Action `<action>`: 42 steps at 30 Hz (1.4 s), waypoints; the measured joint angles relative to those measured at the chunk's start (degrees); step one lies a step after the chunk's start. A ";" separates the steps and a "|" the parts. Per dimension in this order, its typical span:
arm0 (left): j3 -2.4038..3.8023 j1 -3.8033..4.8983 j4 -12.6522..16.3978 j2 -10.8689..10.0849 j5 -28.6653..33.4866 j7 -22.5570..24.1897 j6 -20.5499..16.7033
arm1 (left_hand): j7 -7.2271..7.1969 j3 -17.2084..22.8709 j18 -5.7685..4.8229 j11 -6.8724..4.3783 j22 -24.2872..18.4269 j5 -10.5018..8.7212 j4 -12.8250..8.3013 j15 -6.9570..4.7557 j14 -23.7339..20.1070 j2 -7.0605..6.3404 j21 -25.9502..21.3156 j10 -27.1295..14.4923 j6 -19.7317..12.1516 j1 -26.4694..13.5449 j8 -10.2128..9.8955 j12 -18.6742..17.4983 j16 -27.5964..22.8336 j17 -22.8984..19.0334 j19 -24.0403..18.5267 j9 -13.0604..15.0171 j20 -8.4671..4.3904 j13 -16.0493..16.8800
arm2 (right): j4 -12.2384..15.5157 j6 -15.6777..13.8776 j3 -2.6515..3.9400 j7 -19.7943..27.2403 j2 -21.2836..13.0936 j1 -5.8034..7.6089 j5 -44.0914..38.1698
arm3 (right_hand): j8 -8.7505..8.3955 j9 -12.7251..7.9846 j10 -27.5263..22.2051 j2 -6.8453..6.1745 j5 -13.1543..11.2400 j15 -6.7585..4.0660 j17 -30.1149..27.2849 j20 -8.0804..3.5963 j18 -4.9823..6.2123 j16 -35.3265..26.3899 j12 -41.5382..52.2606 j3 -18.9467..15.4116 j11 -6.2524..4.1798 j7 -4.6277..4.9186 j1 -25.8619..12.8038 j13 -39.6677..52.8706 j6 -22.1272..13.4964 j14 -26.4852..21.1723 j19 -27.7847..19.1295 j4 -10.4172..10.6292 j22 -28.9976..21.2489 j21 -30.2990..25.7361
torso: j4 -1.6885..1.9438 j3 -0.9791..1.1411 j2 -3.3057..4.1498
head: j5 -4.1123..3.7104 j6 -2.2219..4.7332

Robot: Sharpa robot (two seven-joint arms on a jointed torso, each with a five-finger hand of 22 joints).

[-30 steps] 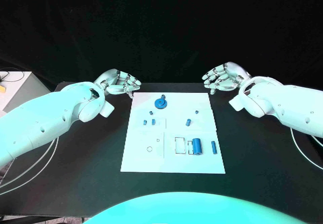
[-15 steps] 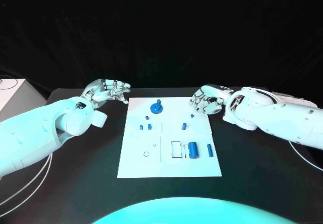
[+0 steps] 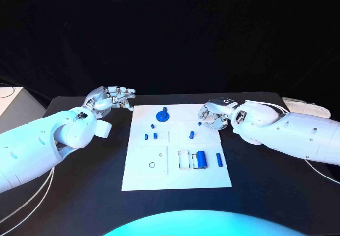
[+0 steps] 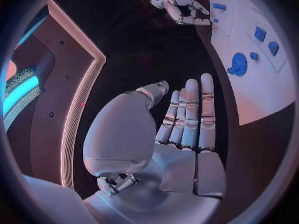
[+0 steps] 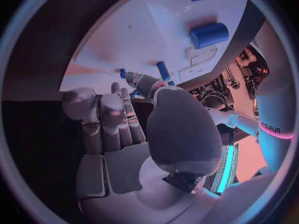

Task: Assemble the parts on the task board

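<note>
The empty, loosely curled right hand (image 3: pixel 214 112) hovers at the task board (image 3: pixel 177 179)'s far right edge, nearest the small blue peg (image 3: pixel 191 133) at its seven o'clock.

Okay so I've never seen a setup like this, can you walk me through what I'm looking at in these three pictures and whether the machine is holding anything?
This is a two-armed robot at a black table. One picture comes from a camera on its head, looking down; the two round ones come from cameras at its wrists, behind each hand. In the head view, the left hand hangs off the far left corner of the task board, a white plate, and the right hand is at the board's far right edge. On the board lie small blue parts: a round gear-like piece, a thick cylinder, a thin rod and some small pegs. Neither hand holds anything; both wrist views show empty palms.
</note>
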 measured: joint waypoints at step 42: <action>0.11 -0.05 1.36 -0.26 0.63 -0.88 0.12 | 0.61 -0.24 -0.02 0.00 -0.19 0.00 -0.25 -0.01 0.00 -0.22 -0.23 -0.01 -0.20 0.23 -0.24 -0.46 0.00 0.10 0.40 -0.10 0.00 -0.26 | -4.26 -0.30 0.03 -3.28 4.99 -1.74 -3.64 | 2.03 2.88 4.00 2.94 -2.35 -0.36 3.89 -0.59 -0.88 7.96 0.12 3.85 -1.38 -1.08 1.88 0.13 3.76 0.09 1.39 0.57 7.86 6.33 | 0.03 0.05 0.02 | 0.54 -1.35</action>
